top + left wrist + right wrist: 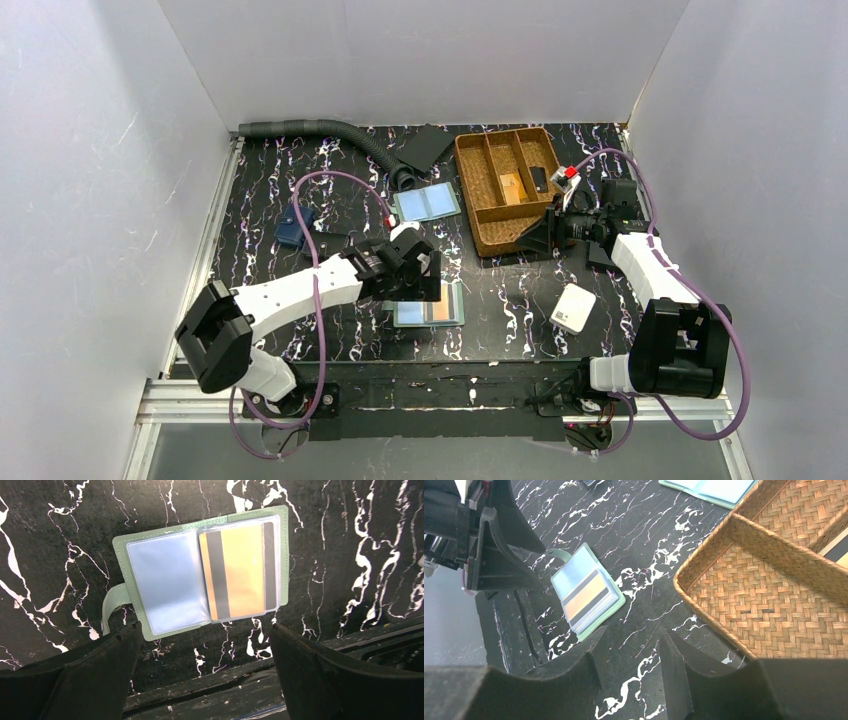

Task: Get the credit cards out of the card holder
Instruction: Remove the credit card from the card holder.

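Observation:
The card holder (432,311) lies open and flat on the black marbled table, green-edged, with a blue panel (165,580) and a side tab. An orange credit card (239,572) with a dark stripe sits inside its right-hand clear sleeve. My left gripper (205,627) (422,272) hovers just over the holder's far edge, jaws wide open and empty. My right gripper (633,632) (540,238) is low beside the woven basket's near corner, open about halfway with only tabletop between the fingers. From that side the holder (571,577) shows to its left.
The woven basket (478,190) at the back right holds a tan card (513,187) and a small dark item (540,178). A second holder with two pale-blue panels (428,203) lies left of it. A white squarish object (573,307) lies near the right arm. A grey hose (320,130) runs along the back.

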